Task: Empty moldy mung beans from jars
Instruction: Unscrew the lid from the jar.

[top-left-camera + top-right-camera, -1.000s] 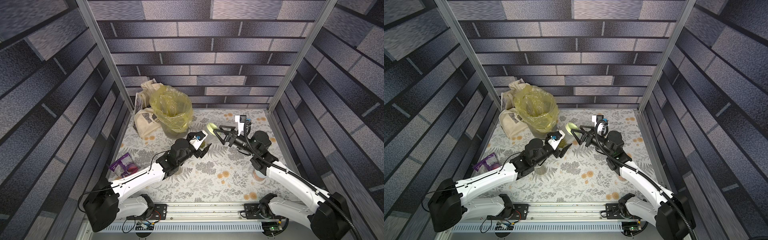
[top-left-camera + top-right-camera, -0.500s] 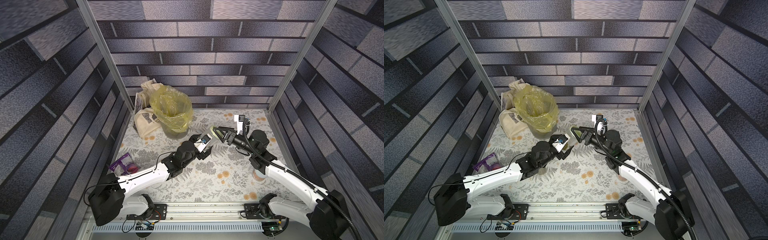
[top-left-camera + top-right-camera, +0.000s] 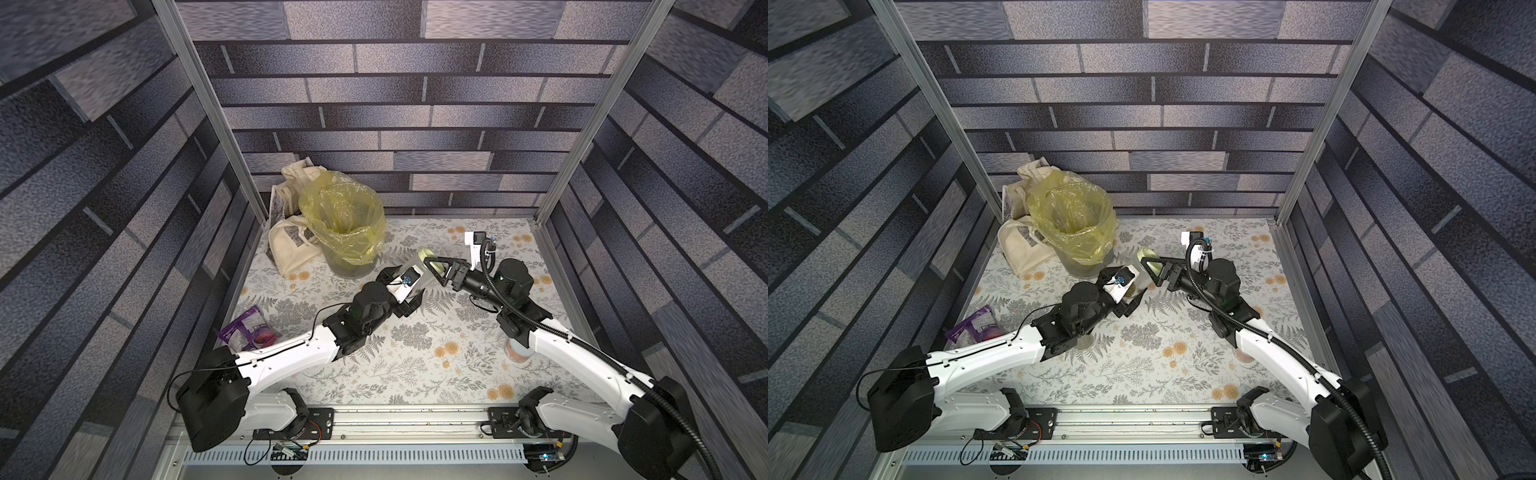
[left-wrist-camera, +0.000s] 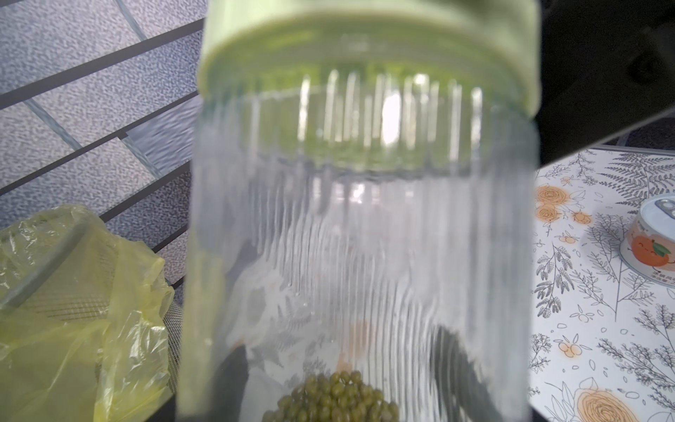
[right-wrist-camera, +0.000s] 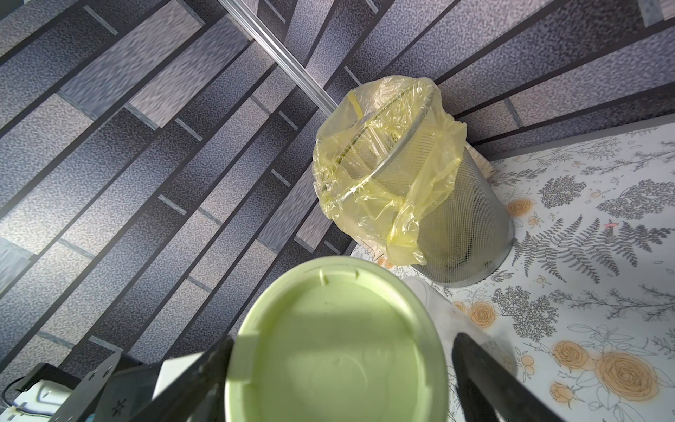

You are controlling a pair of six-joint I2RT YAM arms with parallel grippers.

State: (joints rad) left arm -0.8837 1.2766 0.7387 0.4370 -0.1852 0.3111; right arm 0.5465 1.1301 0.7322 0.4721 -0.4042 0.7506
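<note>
- floral desk (image 3: 415,365) lies below; jar (image 3: 420,277) is lifted off it, tilted, near bin (image 3: 345,266), with a few beans (image 4: 336,398) at its base.
- left tool (image 3: 411,291) is clenched on the jar body; right tool (image 5: 343,341) straddles lid (image 5: 336,347), released, with a gap on one side.
- risks: an uneven pinch may skid off the lid; twisting may spin the jar in the left tool; opened short of the bin, beans would spill on the desk.
- hidden: left fingers are only blurs through glass; other jars not plainly seen; mould not discernible.

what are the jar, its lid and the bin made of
The jar looks like clear ribbed glass or hard plastic; its ridges warp the view through it. The lid seems matte pale-green plastic, with moulded notches. The bin is grey metal mesh, lined with a thin glossy yellow plastic bag.
</note>
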